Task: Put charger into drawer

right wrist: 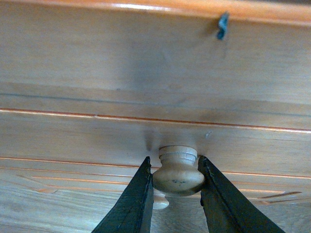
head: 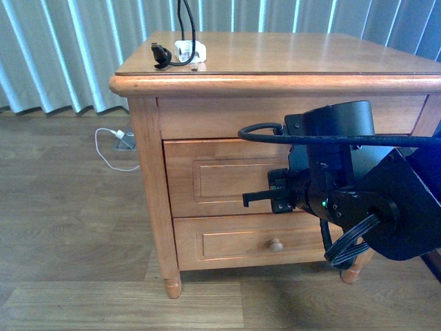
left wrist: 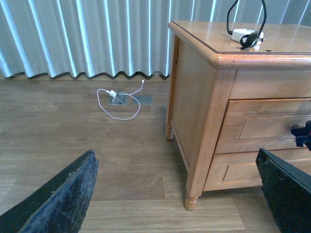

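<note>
Charger (head: 187, 50) lies on nightstand (head: 310, 55) top — long axis left–right, connector (head: 160, 54) leftward; right tool (right wrist: 174, 165) clamped on drawer (head: 220, 181) knob (right wrist: 178, 177); left tool (left wrist: 176, 155) apart.

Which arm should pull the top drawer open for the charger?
Right. The right hand clasps the knob of the upper drawer on both sides, while the left hand hangs open off to the side of the nightstand, touching nothing.

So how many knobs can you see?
2. The upper knob sits between the fingers of the right gripper on the upper drawer; the lower knob is on the lower drawer.
</note>
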